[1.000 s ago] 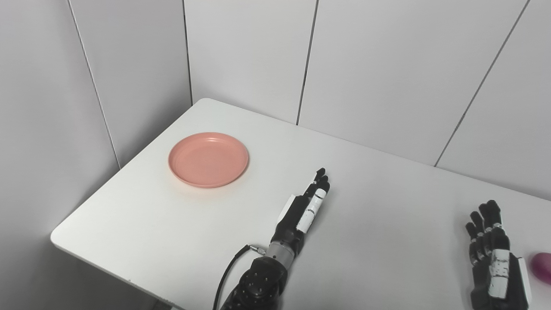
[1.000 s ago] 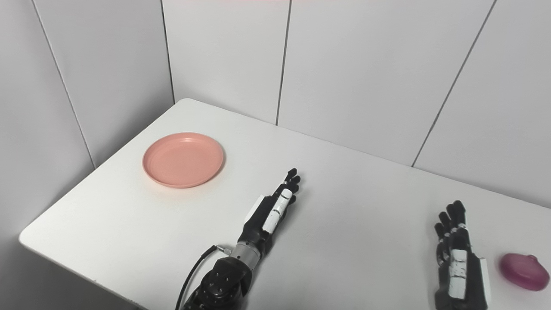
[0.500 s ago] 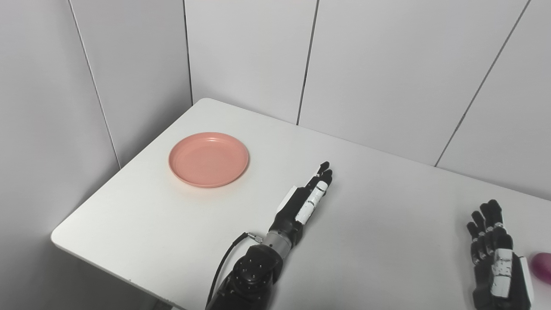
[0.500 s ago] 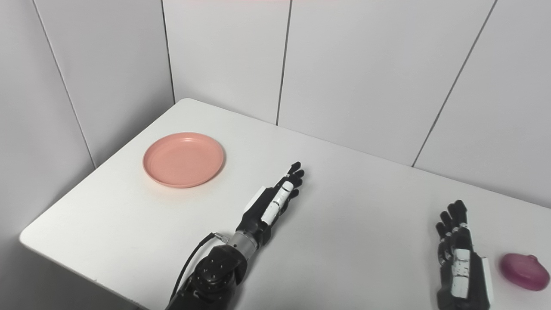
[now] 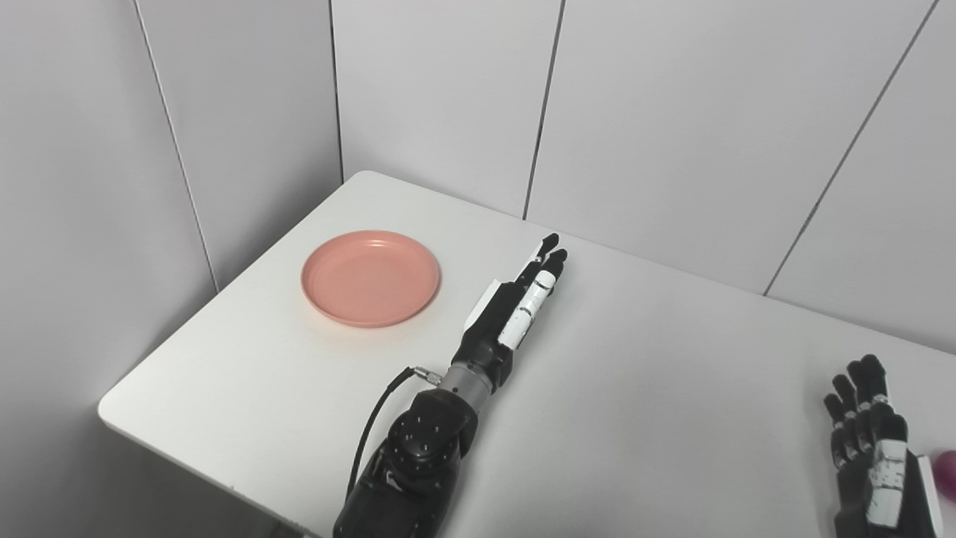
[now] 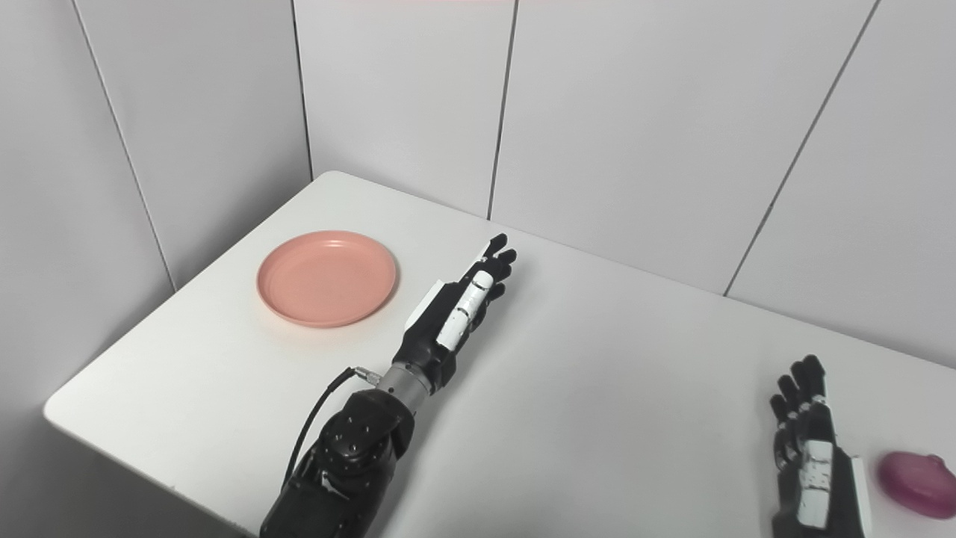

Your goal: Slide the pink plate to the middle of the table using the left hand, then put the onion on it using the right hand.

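Left hand [image 5: 515, 317] has reached further out, fingers straight and together, now just right of the pink plate [image 5: 370, 278] w/o touching it. Plate's near the table's [image 5: 642, 418] left corner, so the slide hasn't started imo. Right hand [image 6: 814, 456] waits, fingers loosely spread, holding nothing, beside the onion [image 6: 917, 483].

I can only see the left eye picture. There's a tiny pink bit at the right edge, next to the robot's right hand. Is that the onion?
Observer: Yes. The right eye view shows the whole onion, purple-pink, lying on the table.
Operator: Is the hand grabbing it?
Observer: No. The right hand is open beside it, with a strip of bare table between them.
Operator: Is it round like a ball?
Observer: No, it looks rather flattened, with a small nub on top.
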